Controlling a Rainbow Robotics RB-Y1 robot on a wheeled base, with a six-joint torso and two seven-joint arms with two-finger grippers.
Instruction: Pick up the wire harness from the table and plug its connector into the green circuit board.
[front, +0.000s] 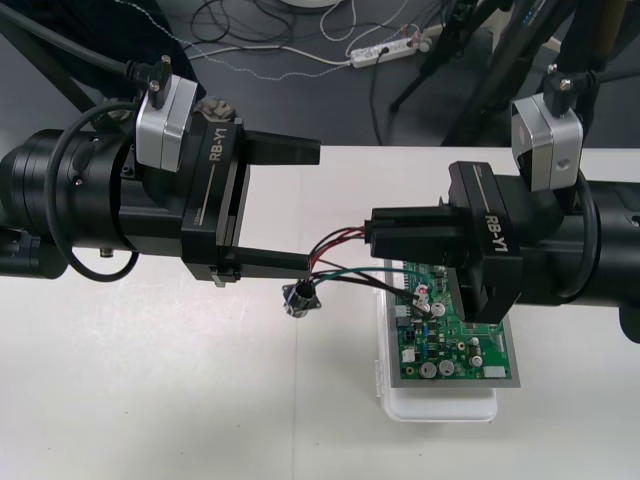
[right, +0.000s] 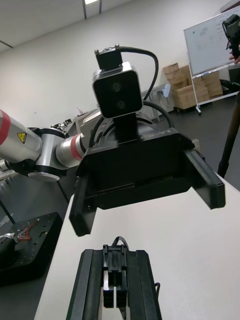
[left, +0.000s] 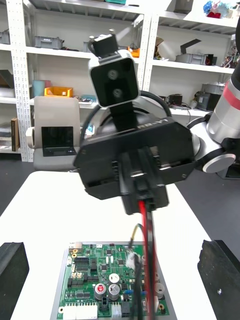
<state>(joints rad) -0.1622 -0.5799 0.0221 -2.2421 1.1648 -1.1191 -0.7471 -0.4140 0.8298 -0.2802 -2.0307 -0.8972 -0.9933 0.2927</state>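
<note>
**Right tool** (front: 372, 235): matt black fingers clenched, grasping the wire harness (front: 335, 250), a bundle of thin red, black and green insulated leads. It stands over the 11 o'clock corner of the green circuit board (front: 455, 345). In the right wrist view the small black plug (right: 114, 260), ribbed plastic, sits pinched between the two flat fingers, with a short wire loop arching just past it.

**Leads:** they leave the fingertips toward 9 o'clock, bend in a loop and turn back. The green lead runs toward 3 o'clock to the board's edge. In the left wrist view, red and black leads hang from the clenched fingers down across the board's face.

**Round metal socket** (front: 298, 298): shiny, with a squarish flange, at 8 o'clock of the right tool's fingertips, near the board's 10 o'clock corner. Whether it rests on the tabletop (front: 150, 400) or hangs just above cannot be told.

**Board:** flat, rectangular, glossy green, studded with silver cylindrical cans, black chips and white connectors. It lies on a white base (front: 440, 405) of smooth plastic with rounded corners, which shows along the 6 o'clock edge.

**Left tool** (front: 312, 205): released, its two long black fingers spread wide. It is at 9 o'clock of the right tool and faces it. The nearer fingertip ends just beside the wire loop; contact cannot be told.

**Tabletop:** plain, pale, matt.
</note>
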